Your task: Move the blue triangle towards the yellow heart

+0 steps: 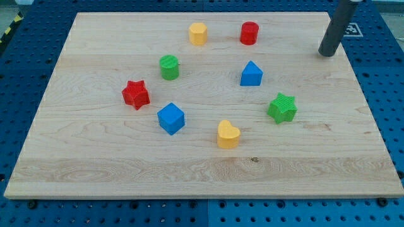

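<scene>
The blue triangle (251,74) stands right of the board's middle. The yellow heart (228,134) lies below it and slightly to the left, near the view's bottom centre. My tip (326,53) rests at the view's top right, well to the right of and above the blue triangle, touching no block.
A green star (282,108) sits right of the line between triangle and heart. A blue cube (171,118), red star (136,94) and green cylinder (169,67) stand to the left. A yellow hexagon (198,33) and red cylinder (249,33) are near the top. The wooden board (76,164) lies on a blue pegboard.
</scene>
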Controlling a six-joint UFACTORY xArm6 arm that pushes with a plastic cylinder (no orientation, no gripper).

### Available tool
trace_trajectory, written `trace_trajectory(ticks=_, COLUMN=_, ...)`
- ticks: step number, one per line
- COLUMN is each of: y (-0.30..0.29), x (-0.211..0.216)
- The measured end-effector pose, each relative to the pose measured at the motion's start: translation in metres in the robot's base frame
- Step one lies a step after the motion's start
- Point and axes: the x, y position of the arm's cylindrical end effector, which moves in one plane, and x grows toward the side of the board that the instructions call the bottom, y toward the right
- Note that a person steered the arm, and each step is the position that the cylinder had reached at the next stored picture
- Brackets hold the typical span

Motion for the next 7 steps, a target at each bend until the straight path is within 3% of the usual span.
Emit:
trace_trajectory(ticks=3, y=-0.049, x=0.043)
trace_trajectory(ticks=4, y=-0.100, x=0.046)
trace_trajectory(ticks=7, y=-0.140, x=0.046)
